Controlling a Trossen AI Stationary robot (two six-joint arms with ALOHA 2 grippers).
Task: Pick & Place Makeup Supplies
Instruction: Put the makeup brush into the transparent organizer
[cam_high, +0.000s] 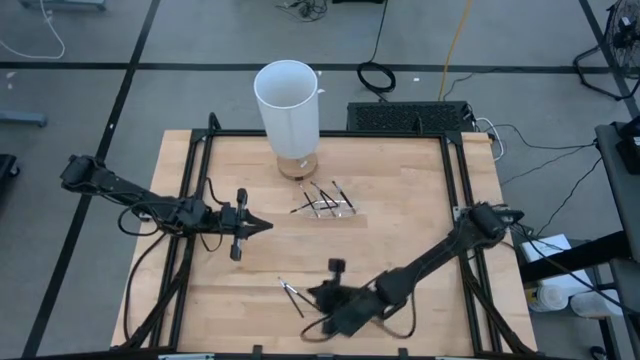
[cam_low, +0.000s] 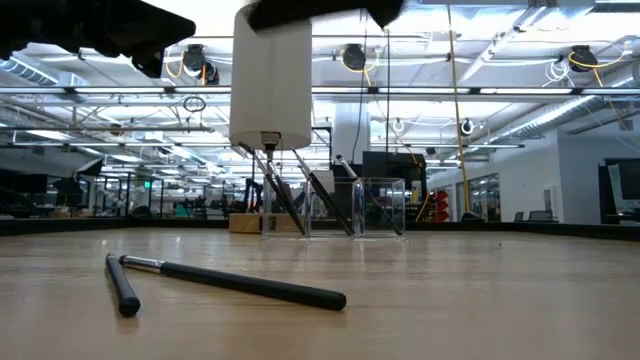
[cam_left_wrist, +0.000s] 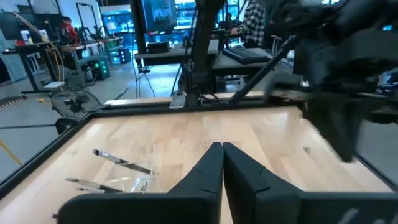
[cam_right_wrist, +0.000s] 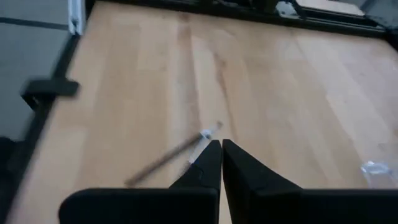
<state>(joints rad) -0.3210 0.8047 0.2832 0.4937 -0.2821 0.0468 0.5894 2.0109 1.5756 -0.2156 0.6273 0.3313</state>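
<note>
No brand, label or readable writing shows on anything here.

The landmark is the tall white cylinder (cam_high: 289, 112), which stands upright at the far middle of the wooden surface (cam_high: 400, 200). Just in front of its base sits a small clear tray (cam_high: 328, 207), hard to make out from above. Several thin dark makeup sticks (cam_high: 322, 199) lie across and around that tray, crossing one another; in the low view they lean against its clear walls (cam_low: 375, 208). 2 more dark sticks (cam_high: 291, 294) lie well apart from the cylinder, near the front edge of the surface. In the low view this pair (cam_low: 230, 281) lies flat in the foreground, the ends meeting at the left.

Beyond the surface, behind the cylinder, a black keyboard-like object (cam_high: 408, 117) rests on the grey floor among loose cables (cam_high: 376, 76). A black metal frame (cam_high: 196, 160) borders the surface on both sides.

The left gripper (cam_high: 262, 226) hovers in front of the cylinder and to its left, pointing toward the tray. Its jaws are pressed together and hold nothing, as the left wrist view (cam_left_wrist: 221, 152) shows.

The right gripper (cam_high: 312, 294) is well above the front of the surface, far from the cylinder, near the 2 loose sticks. In the right wrist view its jaws (cam_right_wrist: 220, 149) are pressed together and hold nothing; the loose sticks lie on the surface well beyond their ends.
</note>
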